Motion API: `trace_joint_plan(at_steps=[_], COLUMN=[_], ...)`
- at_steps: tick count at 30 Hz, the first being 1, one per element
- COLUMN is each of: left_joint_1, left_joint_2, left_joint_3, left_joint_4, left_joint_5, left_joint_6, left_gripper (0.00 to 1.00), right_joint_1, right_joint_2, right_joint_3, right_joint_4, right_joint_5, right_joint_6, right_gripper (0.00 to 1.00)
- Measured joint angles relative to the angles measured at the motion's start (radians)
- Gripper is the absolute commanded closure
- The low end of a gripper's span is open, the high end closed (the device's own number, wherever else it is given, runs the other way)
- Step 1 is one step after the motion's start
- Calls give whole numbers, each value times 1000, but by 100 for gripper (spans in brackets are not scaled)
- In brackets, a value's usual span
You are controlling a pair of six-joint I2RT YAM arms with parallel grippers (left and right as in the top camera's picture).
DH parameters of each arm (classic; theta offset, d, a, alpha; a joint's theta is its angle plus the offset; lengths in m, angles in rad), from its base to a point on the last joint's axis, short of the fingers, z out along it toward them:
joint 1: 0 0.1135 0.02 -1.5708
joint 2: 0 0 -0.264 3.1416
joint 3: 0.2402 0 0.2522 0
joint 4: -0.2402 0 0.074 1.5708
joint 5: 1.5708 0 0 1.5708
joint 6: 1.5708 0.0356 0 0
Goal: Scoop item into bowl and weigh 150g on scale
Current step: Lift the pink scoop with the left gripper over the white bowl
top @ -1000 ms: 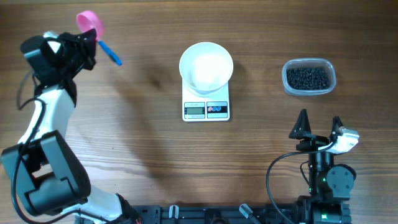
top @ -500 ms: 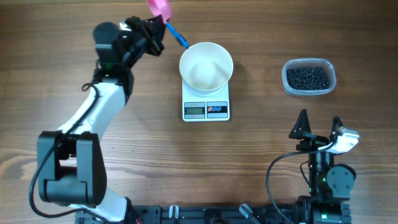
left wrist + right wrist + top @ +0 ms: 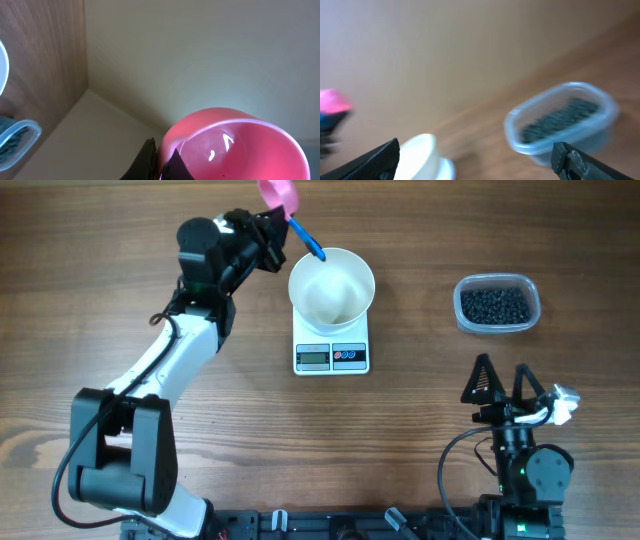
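1. Two sets of fingers are on my screen, one at the far left of the scale and one at the near right of the counter (image 3: 250,440).
2. My left fingers (image 3: 268,225) are pinching the pink scoop (image 3: 279,192) by its pink part, beside the cup. The cup sits at the top edge of the overhead view, and the handle slants down toward the bowl's left rim. I cannot tell whether handle and rim touch.
3. From the left wrist camera, the scoop's cup fills the lower right, open side toward the lens.
4. Next comes the white bowl (image 3: 331,285), resting on the scale (image 3: 331,357), whose display and buttons face the near edge.
5. Well to the right, the black beans (image 3: 494,305) lie in a clear tub (image 3: 460,305) on the counter.
6. My right fingers (image 3: 485,375) are spread wide and hold nothing, nearer to me than the tub. Their wrist view is blurred but shows bowl and tub between the tips.
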Motion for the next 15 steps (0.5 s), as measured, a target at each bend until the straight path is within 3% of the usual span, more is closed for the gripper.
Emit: trace_joint_plan(at_steps=[7, 15], left_joint_1=[-36, -42], left_joint_2=[0, -1], left_joint_3=[0, 1], left_joint_4=[0, -69], left_joint_5=[10, -78], left_joint_6=[34, 11], left_gripper=[96, 96], right_joint_1=[0, 7], right_joint_2=[118, 805], right_joint_3=[97, 679], right_joint_4=[9, -67], right_joint_5=[-196, -519], right_joint_6=[0, -89], right_gripper=[0, 0])
